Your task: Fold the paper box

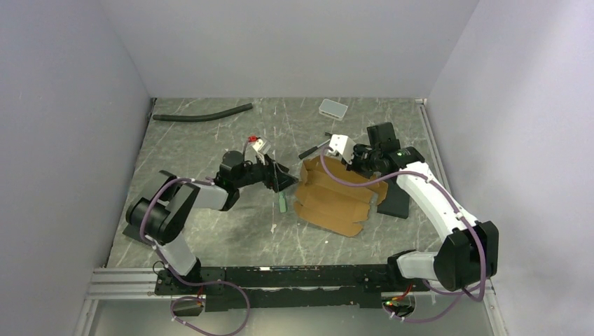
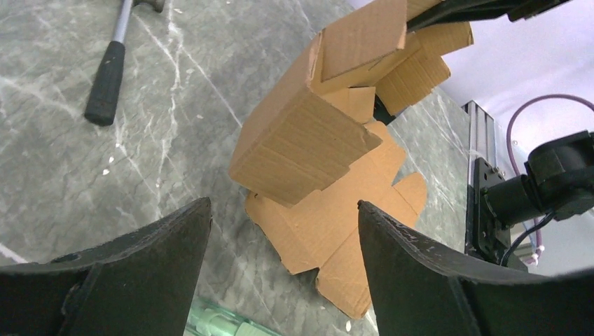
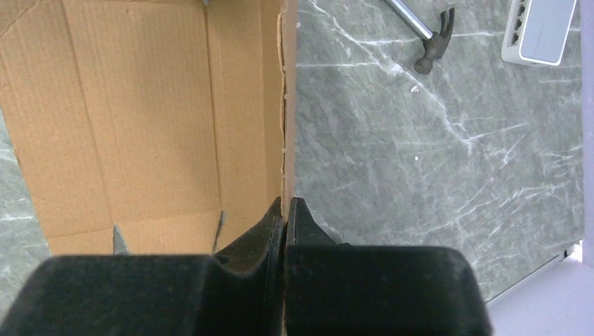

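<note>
The paper box is brown cardboard, partly folded, lying right of the table's middle with one panel raised. My right gripper is shut on the edge of that raised panel; in the right wrist view the cardboard edge runs straight up from between the closed fingers. My left gripper is open and empty, just left of the box. In the left wrist view its fingers frame the box, whose flat flaps lie on the table.
A hammer and a small white-grey tray lie behind the box. A black hose is at the back left. A flat black slab lies right of the box. A green item lies under my left gripper.
</note>
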